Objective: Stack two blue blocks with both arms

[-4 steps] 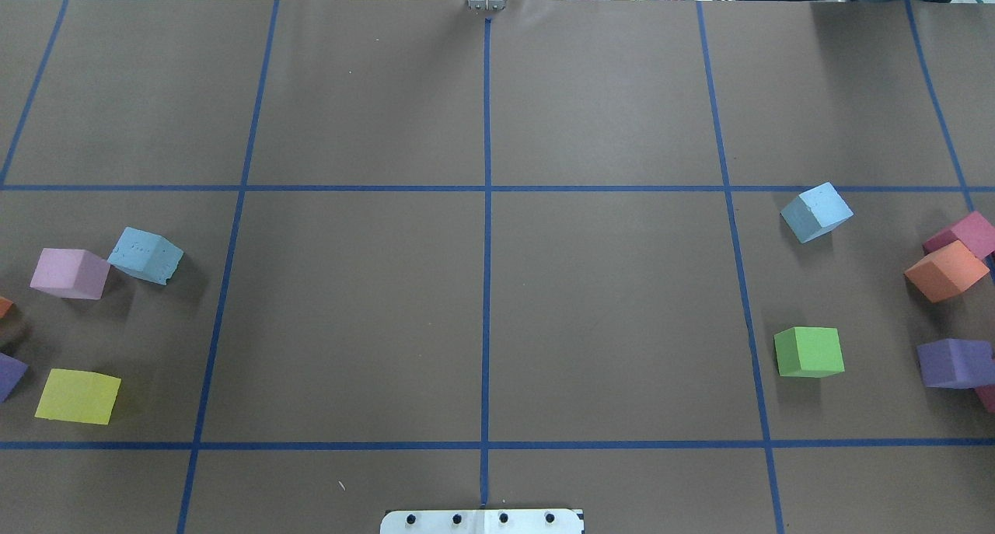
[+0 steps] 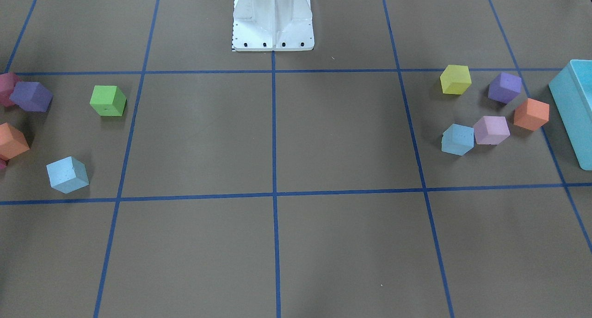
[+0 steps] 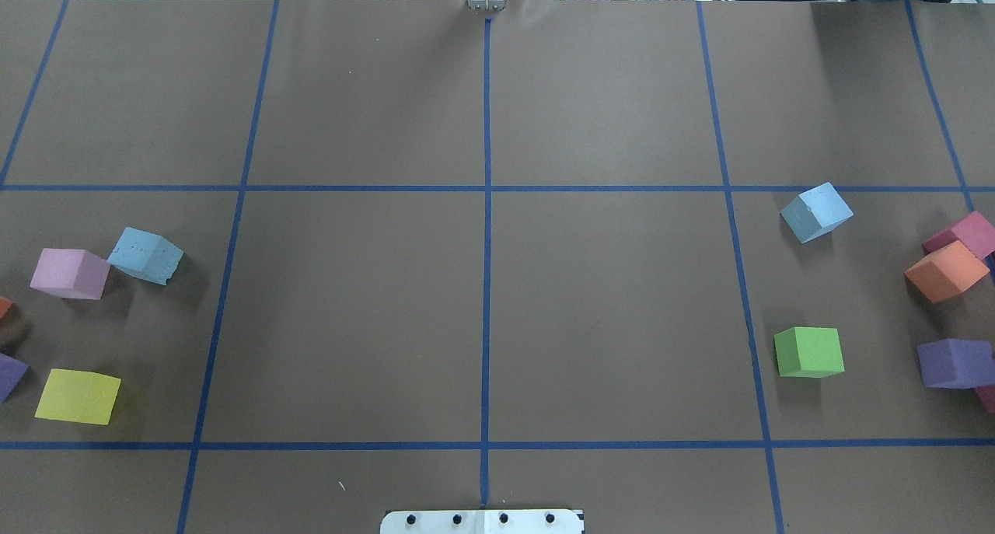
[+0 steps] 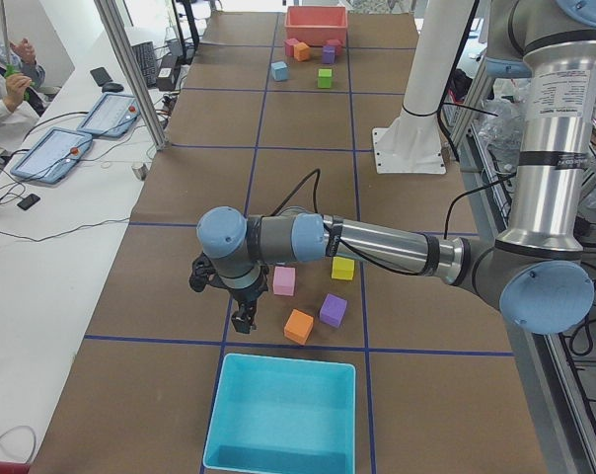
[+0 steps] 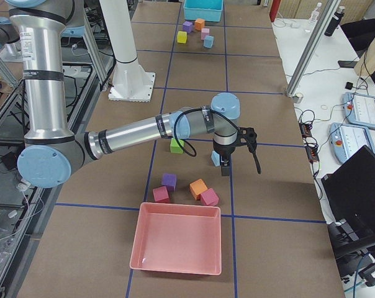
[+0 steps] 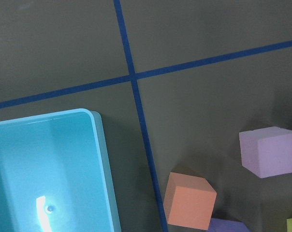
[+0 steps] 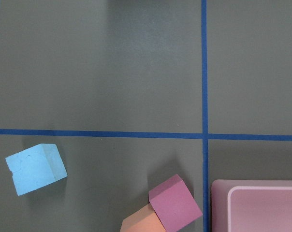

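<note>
Overhead exterior view: one blue block (image 3: 145, 255) at mid-left of the frame, corner against a pink cube (image 3: 70, 273), seemingly touching. Other blue block (image 3: 816, 211) at mid-right, standing alone, well apart from a green cube (image 3: 808, 352). Both flat on the desk (image 3: 350, 324), neither lifted, no arm in that frame. Judged as the approach step, nothing of the stack begun.

Side views: left gripper (image 4: 242, 322) hanging above the desk near the pink cube and an orange cube (image 4: 298, 326), close to a turquoise bin (image 4: 288, 361). Right gripper (image 5: 225, 166) high in front of the other blue block, partly hiding it. Fingers of both: apart or together, cannot tell from these views.

To do it well:
- Centre each gripper over its own block first, with the other blue block (image 7: 36, 168) now at lower left of the right wrist view, off centre.
- Turn the wrist to square the fingers with the rotated faces.
- On the crowded side, close across the faces away from the pink cube.
- Squeeze lightly, the cubes probably being soft foam.
- Choose a bare middle square for the stack.

Desk: brown paper, blue tape grid, white pedestal (image 2: 273, 17) at top centre of the front view. White bench (image 4: 41, 257) alongside, with tablets (image 4: 106, 114) and a laptop (image 5: 355, 186).
</note>
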Robot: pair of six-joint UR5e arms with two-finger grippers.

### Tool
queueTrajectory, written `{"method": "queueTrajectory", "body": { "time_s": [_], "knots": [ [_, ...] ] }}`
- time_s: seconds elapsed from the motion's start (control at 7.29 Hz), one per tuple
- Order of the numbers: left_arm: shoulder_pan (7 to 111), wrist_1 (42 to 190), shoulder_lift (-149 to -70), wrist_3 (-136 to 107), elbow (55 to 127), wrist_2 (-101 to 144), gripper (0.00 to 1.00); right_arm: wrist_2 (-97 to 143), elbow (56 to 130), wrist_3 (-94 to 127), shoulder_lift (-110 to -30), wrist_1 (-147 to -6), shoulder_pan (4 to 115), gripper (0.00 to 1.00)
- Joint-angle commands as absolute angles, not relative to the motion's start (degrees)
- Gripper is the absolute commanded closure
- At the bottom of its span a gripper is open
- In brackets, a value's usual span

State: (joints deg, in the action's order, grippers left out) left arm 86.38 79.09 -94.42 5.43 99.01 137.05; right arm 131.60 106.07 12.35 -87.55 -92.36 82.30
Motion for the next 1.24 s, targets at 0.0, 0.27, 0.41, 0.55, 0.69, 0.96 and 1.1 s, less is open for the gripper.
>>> {"method": "queueTrajectory", "body": {
  "time_s": [0.0,0.27,0.41,0.55,0.69,0.96,1.1],
  "knots": [
    [78.18,87.15,-96.49,-7.85,99.23,137.02,0.01,129.66,105.82,12.39,-84.22,-91.49,74.49,0.00],
    [72.27,89.64,-99.13,-16.67,101.06,137.02,0.01,129.81,104.42,13.45,-82.62,-91.41,71.37,0.00],
    [69.98,90.69,-99.58,-19.48,102.55,136.93,0.01,129.73,104.24,13.45,-82.88,-91.41,70.50,0.00],
    [67.61,94.44,-99.58,-24.12,102.74,136.59,0.01,129.29,103.80,13.36,-82.88,-91.32,67.97,0.00],
    [64.98,99.62,-99.15,-29.30,102.05,135.71,0.01,129.11,103.62,13.36,-82.53,-91.14,66.11,0.01],
    [61.10,102.39,-98.96,-31.03,101.17,130.27,0.01,127.80,99.26,13.62,-82.10,-83.63,62.33,0.01],
    [60.82,102.57,-98.96,-30.59,100.38,130.17,0.01,127.71,95.31,16.58,-81.39,-78.36,61.53,0.01]
  ]
}}
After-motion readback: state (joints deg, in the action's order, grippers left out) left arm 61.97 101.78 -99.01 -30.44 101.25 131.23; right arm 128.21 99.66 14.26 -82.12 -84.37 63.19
